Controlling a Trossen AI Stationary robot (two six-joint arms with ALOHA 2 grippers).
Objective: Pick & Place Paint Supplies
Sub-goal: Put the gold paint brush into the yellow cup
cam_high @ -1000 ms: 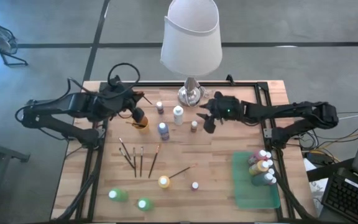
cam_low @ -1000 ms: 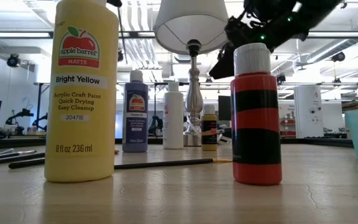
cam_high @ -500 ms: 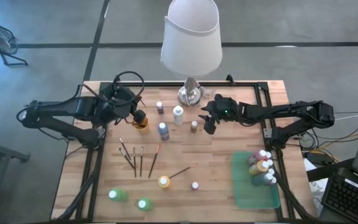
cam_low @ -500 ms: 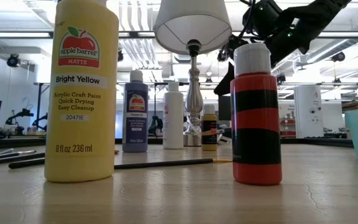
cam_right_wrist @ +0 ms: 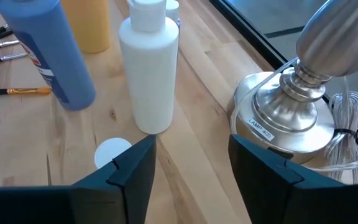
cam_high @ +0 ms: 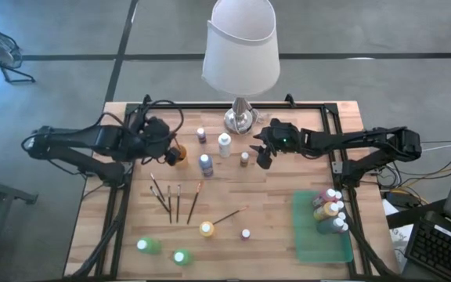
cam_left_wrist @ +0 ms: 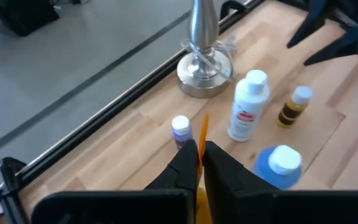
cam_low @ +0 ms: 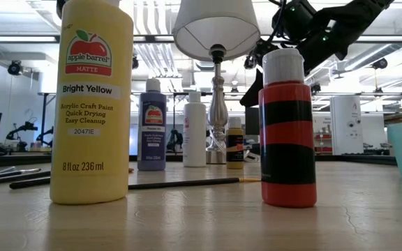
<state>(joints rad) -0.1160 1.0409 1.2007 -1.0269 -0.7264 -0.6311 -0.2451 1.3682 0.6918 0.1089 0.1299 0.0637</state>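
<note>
The right hand (cam_high: 261, 153) hangs open above the counter (cam_high: 280, 196), a small white-capped bottle (cam_right_wrist: 112, 151) off to the side of its fingers; the white bottle (cam_right_wrist: 149, 68) stands upright just beyond, then the lamp base (cam_right_wrist: 294, 106). The right wrist view shows that cap to the left of the fingers. Across the counter, the left hand (cam_high: 171, 149) is closed on something thin and orange (cam_left_wrist: 202, 134), which I cannot identify.

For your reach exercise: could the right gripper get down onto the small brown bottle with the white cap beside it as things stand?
Probably yes. The right gripper hovers open beside the small brown bottle, whose cap shows to the left of its fingers in the wrist view. The white bottle stands close but apart.
</note>
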